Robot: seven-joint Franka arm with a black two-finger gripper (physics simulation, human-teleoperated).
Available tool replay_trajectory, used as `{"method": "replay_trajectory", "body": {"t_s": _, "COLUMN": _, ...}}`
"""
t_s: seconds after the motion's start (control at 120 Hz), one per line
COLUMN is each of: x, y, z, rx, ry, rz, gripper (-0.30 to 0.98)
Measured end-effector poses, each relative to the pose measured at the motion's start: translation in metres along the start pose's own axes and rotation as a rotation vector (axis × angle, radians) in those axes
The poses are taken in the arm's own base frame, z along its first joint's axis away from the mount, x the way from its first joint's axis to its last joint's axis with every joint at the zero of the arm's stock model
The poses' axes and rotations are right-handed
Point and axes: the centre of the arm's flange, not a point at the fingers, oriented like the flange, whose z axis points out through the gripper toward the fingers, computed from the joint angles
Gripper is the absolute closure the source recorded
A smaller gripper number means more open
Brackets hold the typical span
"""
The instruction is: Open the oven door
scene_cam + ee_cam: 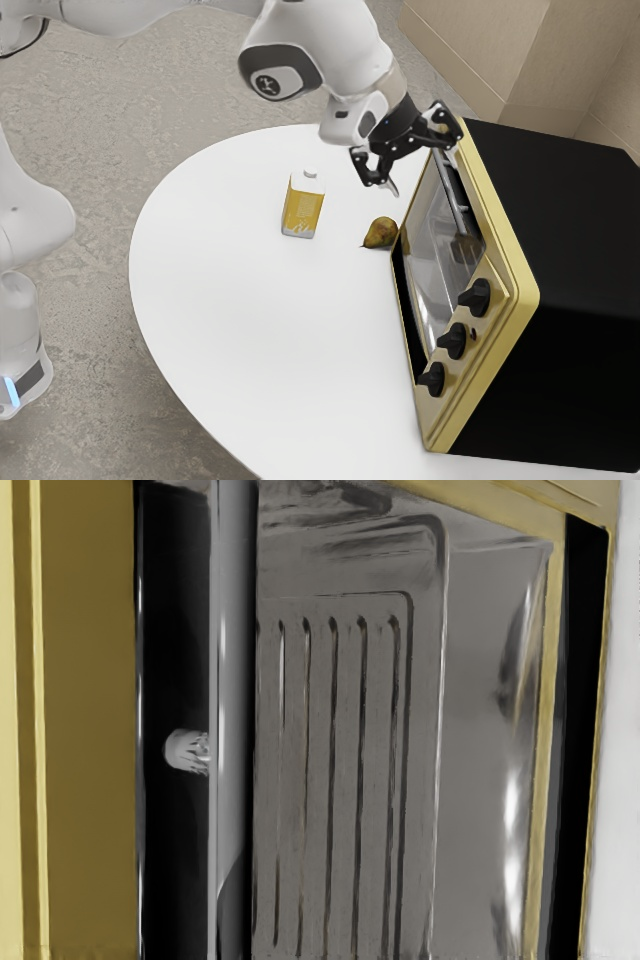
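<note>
Right now, my black gripper point(422, 173) is hanging in the upper right part of the exterior view, at the end of the white arm point(310, 40) that is reaching in from the upper left. Its two fingers are standing spread, and nothing is being pinched between them. The oven door point(432, 265) is sitting right of centre in the exterior view — it is looking shut, lying against the gold front frame point(515, 290). The gripper is hovering near the door's upper end; whether a finger is touching it, I cannot tell. In the wrist view, the long grey handle point(236, 630) is running along the door, with a pale mount point(187, 751) showing beside it against a black strip, and ribbed metal is showing through the glass. Three black knobs point(456, 341) are lining up at the lower right of the exterior view, below the door, and the black oven body point(570, 220) is filling the right side. A brown-green pear point(382, 232) is lying near the door around the middle, while a yellow-and-white carton point(303, 207) is standing upright farther left — both are resting on the round white table point(230, 310).
</note>
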Motion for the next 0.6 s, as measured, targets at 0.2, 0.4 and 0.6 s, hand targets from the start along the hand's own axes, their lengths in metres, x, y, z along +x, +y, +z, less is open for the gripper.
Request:
{"method": "replay_trajectory", "body": {"t_s": 0.2, "x": -0.015, "y": 0.001, "z": 0.017, "rx": -0.051, "ry": -0.011, "rz": -0.037, "gripper": 0.0}}
{"method": "replay_trajectory", "body": {"t_s": 0.4, "x": -0.006, "y": -0.004, "z": 0.021, "rx": -0.057, "ry": -0.016, "rz": -0.022, "gripper": 0.0}}
{"method": "replay_trajectory", "body": {"t_s": 0.6, "x": 0.003, "y": -0.002, "z": 0.031, "rx": -0.074, "ry": -0.017, "rz": -0.009, "gripper": 0.0}}
